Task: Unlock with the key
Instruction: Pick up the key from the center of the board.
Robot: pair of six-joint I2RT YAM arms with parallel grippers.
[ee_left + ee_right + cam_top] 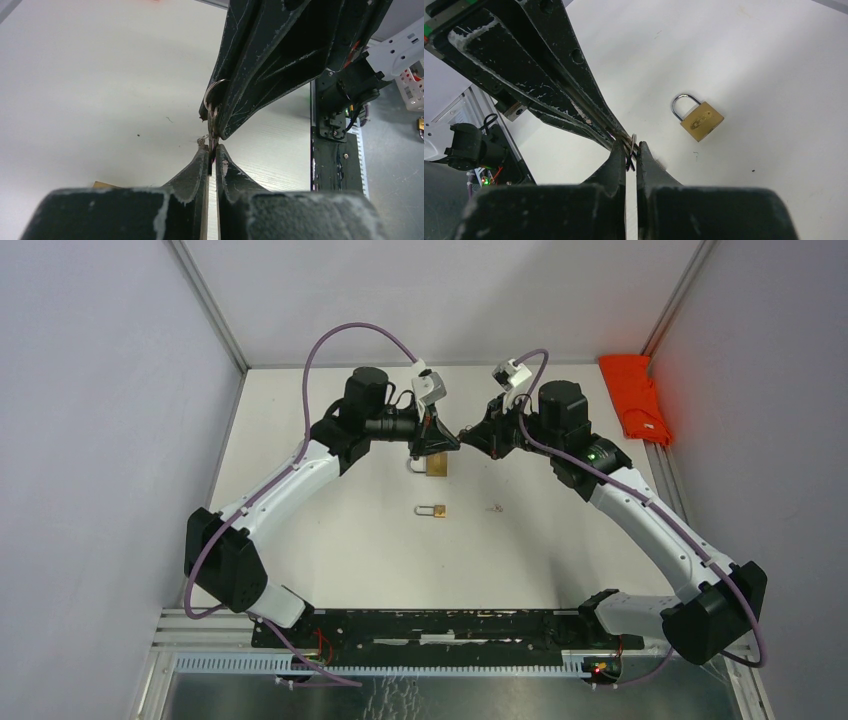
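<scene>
Right wrist: left gripper (212, 152), right gripper (626, 150) both clenched on key (633, 142), seemingly; padlock (702, 120) lies rightward beyond tips, shackle up-left.

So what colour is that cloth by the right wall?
The cloth is bright orange-red; top external view only.

Bright even light; soft shadows; left tool (212, 152) slightly blurred.

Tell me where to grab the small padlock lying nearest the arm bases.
Pinch the brass body across its near and far edges, coming straight down. The padlock lies flat, shackle pointing left, so those edges are exposed and the shackle stays free.
</scene>
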